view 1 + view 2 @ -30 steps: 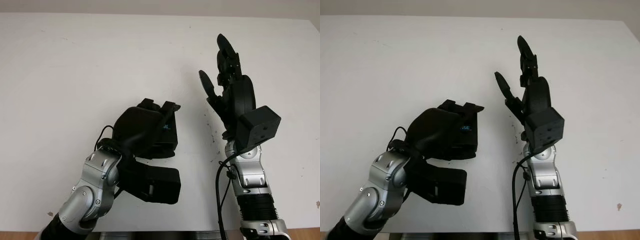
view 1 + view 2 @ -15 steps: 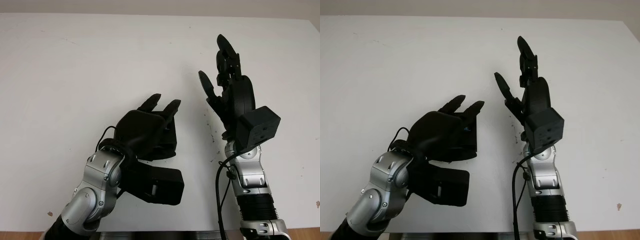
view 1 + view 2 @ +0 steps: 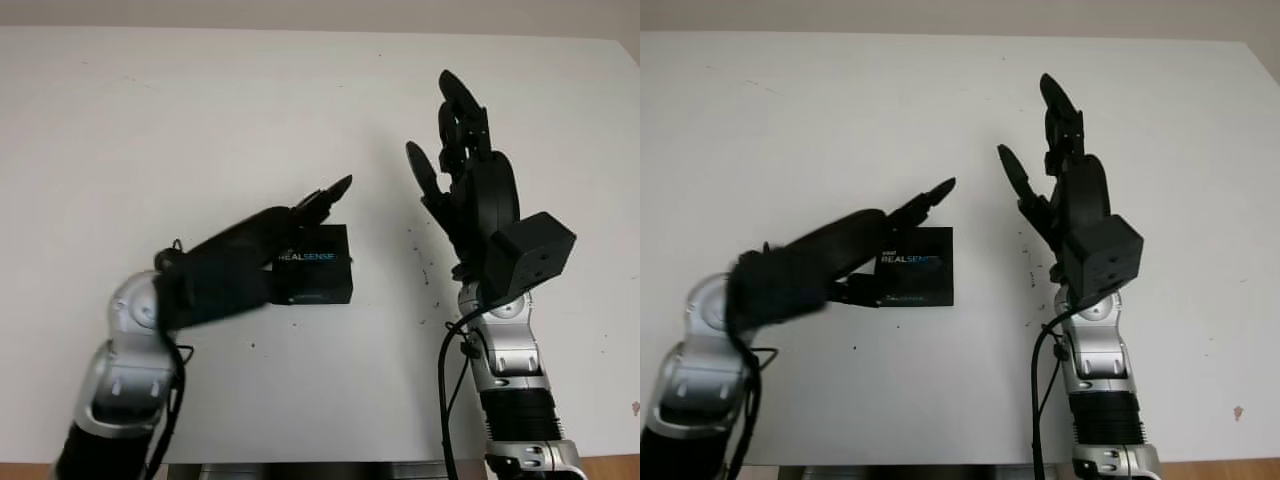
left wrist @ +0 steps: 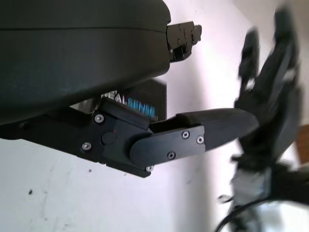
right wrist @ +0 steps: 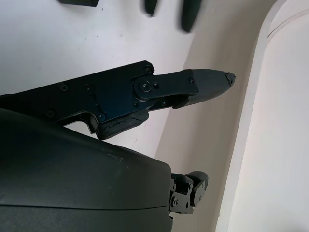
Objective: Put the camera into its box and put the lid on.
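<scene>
A black box [image 3: 318,268] with its lid on, lettered REALSENSE, lies flat on the white table [image 3: 150,120] near the middle. My left hand [image 3: 305,212] is open and stretches over the box's left part, with its fingertips [image 3: 338,187] past the box's far edge and nothing in its grasp. In the left wrist view the box [image 4: 142,104] shows just behind the hand's thumb [image 4: 203,133]. My right hand [image 3: 455,140] is open and raised upright to the right of the box, well apart from it. The camera itself is hidden.
The table's far edge runs along the top of the eye views. A few dark specks [image 3: 425,268] mark the surface between the box and my right arm. Bare white surface surrounds the box except on the left, where my hand is.
My left hand uncurled from the box, and the arm swung out to the left, uncovering the lid's lettering. The box stays in place. The right hand barely moved.
</scene>
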`<state>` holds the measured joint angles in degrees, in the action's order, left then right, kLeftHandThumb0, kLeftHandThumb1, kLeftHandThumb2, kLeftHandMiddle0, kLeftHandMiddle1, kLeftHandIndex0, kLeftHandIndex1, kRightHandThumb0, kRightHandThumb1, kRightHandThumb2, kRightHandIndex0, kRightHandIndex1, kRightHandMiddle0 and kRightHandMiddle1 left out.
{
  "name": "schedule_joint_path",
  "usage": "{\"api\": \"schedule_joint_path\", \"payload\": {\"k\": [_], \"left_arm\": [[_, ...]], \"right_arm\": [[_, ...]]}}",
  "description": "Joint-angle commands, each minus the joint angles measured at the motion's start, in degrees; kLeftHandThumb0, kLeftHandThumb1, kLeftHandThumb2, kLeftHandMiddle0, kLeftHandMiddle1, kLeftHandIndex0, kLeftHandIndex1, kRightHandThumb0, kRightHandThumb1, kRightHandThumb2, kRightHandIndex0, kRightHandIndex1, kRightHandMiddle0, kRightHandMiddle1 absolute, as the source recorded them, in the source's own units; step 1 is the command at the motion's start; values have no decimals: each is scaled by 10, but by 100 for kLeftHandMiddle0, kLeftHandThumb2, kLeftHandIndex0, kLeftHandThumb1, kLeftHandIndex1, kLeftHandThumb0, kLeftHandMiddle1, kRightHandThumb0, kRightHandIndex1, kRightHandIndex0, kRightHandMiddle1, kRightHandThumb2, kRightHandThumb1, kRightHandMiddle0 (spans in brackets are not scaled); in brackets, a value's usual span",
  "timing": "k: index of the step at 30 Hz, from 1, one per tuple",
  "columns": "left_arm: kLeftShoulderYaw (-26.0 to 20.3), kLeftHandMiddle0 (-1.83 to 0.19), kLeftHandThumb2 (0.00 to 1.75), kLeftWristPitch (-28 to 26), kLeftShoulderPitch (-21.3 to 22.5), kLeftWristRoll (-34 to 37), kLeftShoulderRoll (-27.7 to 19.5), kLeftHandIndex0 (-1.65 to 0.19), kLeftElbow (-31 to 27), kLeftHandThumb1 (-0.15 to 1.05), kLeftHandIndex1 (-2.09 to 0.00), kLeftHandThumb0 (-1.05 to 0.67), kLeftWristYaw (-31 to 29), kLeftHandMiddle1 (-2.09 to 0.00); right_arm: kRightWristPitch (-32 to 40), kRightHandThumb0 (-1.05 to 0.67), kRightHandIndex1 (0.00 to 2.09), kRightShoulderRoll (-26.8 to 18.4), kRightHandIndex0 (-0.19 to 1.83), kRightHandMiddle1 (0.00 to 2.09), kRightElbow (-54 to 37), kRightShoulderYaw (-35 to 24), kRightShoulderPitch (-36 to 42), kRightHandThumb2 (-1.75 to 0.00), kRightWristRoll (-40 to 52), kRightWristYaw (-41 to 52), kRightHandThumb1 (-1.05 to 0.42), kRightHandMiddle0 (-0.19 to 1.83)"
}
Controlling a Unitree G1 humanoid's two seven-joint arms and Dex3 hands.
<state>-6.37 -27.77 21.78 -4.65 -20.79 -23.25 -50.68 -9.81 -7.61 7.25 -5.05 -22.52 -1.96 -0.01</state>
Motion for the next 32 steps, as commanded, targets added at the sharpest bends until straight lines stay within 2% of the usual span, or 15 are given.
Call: {"api": "schedule_joint_path", "payload": {"k": [1, 5, 7, 11, 13, 16, 20, 25, 28, 32], "left_arm": [[-30, 19, 75, 26, 13, 47, -21, 19, 25, 105, 0, -92, -3, 0], [-83, 19, 74, 50, 27, 142, -30, 19, 86, 105, 0, -92, 24, 0], [-97, 19, 75, 52, 26, 168, -20, 19, 98, 105, 0, -93, 61, 0], [-113, 19, 73, 72, 22, 175, 44, 19, 111, 105, 0, -92, 209, 0], [-115, 19, 72, 91, 26, 177, 78, 19, 132, 105, 0, -90, 275, 0], [-111, 19, 74, 142, 39, 177, 108, 19, 189, 105, 0, -87, 332, 0], [-104, 19, 76, 203, 63, 175, 118, 19, 273, 105, 0, -88, 363, 0], [-92, 19, 77, 270, 89, 171, 114, 19, 358, 105, 0, -88, 367, 0], [-87, 19, 74, 292, 99, 171, 115, 19, 385, 105, 0, -90, 374, 0], [-79, 19, 71, 296, 98, 176, 113, 19, 387, 105, 0, -90, 376, 0]], "right_arm": [[-4, -74, 5, -8, 0, 47, -9, 0, 4, -25, -5, 1, -105, -13], [10, -77, 4, -18, -1, 44, -11, 11, 2, -34, -28, 4, -105, -16], [33, -77, 2, -20, -7, 34, -23, 17, 6, -43, -29, 15, -105, -18], [68, -79, 0, -22, -18, 5, -35, 25, 14, -58, -25, 37, -105, -19], [87, -84, 0, -22, -19, 1, -35, 28, 11, -63, -28, 40, -105, -19], [117, -91, 0, -21, -19, 0, -36, 32, 4, -66, -31, 42, -105, -19], [138, -90, 0, -10, -19, 0, -35, 29, -6, -68, -21, 39, -105, -19], [168, -89, 0, -5, -19, 0, -41, 27, -18, -67, -13, 29, -105, -19], [174, -88, 0, -5, -19, 0, -42, 26, -22, -69, -13, 23, -105, -19], [181, -87, 0, -3, -19, 0, -46, 24, -22, -69, -11, 16, -105, -19]]}}
